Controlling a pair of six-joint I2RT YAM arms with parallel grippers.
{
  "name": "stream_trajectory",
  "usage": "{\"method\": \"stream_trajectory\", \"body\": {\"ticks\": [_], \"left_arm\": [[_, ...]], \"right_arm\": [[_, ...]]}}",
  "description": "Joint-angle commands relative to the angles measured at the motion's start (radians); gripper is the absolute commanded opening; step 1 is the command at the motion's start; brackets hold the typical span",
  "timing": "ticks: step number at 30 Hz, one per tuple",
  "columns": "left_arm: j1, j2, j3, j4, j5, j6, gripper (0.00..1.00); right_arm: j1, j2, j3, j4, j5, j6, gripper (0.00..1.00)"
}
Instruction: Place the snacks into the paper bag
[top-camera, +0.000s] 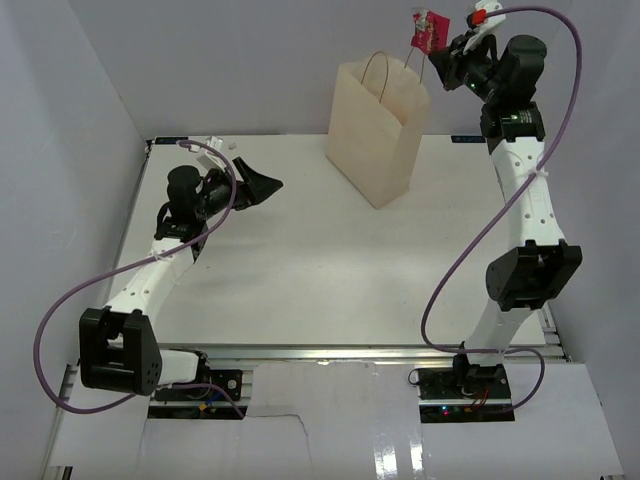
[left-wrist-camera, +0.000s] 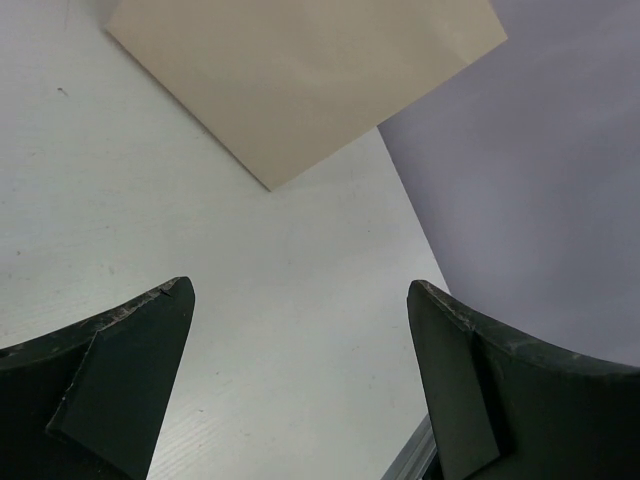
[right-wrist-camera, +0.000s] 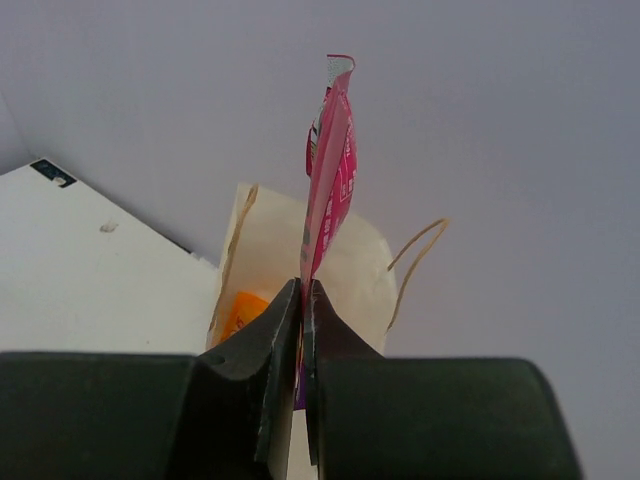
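Note:
The cream paper bag (top-camera: 378, 128) stands upright at the far middle of the table, its brown loop handles up. My right gripper (top-camera: 438, 52) is raised above and just right of the bag's mouth, shut on a purple-magenta packet (top-camera: 429, 31) that sticks up edge-on in the right wrist view (right-wrist-camera: 330, 170). There the open bag (right-wrist-camera: 350, 265) lies beyond the jaws with an orange packet (right-wrist-camera: 240, 312) inside. My left gripper (top-camera: 262, 185) is open and empty at the far left; the left wrist view shows the bag's side (left-wrist-camera: 300, 75). The other packets are out of view.
The white table (top-camera: 300, 270) is ringed by white walls on the left, back and right. Purple cables loop from both arms. A metal rail runs along the table's near edge (top-camera: 340, 352).

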Motion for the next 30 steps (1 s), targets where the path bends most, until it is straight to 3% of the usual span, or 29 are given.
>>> {"method": "stream_trajectory", "body": {"ticks": [1, 6, 12, 14, 15, 16, 17, 20, 24, 25, 26, 30], "left_arm": [[0.008, -0.058, 0.034, -0.076, -0.041, 0.071, 0.98], [0.009, -0.097, 0.092, -0.195, -0.114, 0.180, 0.98], [0.009, -0.124, 0.097, -0.230, -0.160, 0.200, 0.98], [0.009, -0.115, 0.102, -0.230, -0.153, 0.198, 0.98], [0.011, -0.105, 0.112, -0.228, -0.145, 0.197, 0.98], [0.009, -0.105, 0.117, -0.230, -0.143, 0.195, 0.98], [0.009, -0.095, 0.123, -0.230, -0.139, 0.195, 0.98], [0.009, -0.079, 0.149, -0.241, -0.136, 0.185, 0.98], [0.012, -0.055, 0.191, -0.281, -0.136, 0.177, 0.98], [0.011, -0.054, 0.197, -0.284, -0.137, 0.177, 0.98], [0.012, -0.055, 0.197, -0.290, -0.142, 0.175, 0.98], [0.017, -0.063, 0.189, -0.297, -0.156, 0.178, 0.98]], "right_arm": [[0.015, 0.073, 0.016, 0.016, 0.053, 0.064, 0.08], [0.019, 0.094, -0.032, 0.018, 0.092, 0.046, 0.08], [0.032, 0.090, -0.079, -0.027, -0.002, 0.000, 0.13], [0.039, 0.088, -0.092, -0.037, -0.010, -0.014, 0.30], [0.042, 0.085, -0.093, -0.053, -0.010, -0.025, 0.47], [0.041, 0.082, -0.095, -0.057, -0.010, -0.030, 0.47], [0.041, 0.079, -0.095, -0.063, -0.001, -0.036, 0.63], [0.036, 0.053, -0.082, -0.079, 0.022, -0.059, 0.78], [0.007, -0.029, -0.072, -0.109, 0.039, -0.053, 0.91], [-0.008, -0.051, -0.102, -0.122, 0.064, -0.022, 1.00], [-0.017, -0.079, -0.133, -0.125, 0.081, -0.007, 0.91], [-0.057, -0.246, -0.324, -0.184, 0.105, 0.006, 0.90]]}}
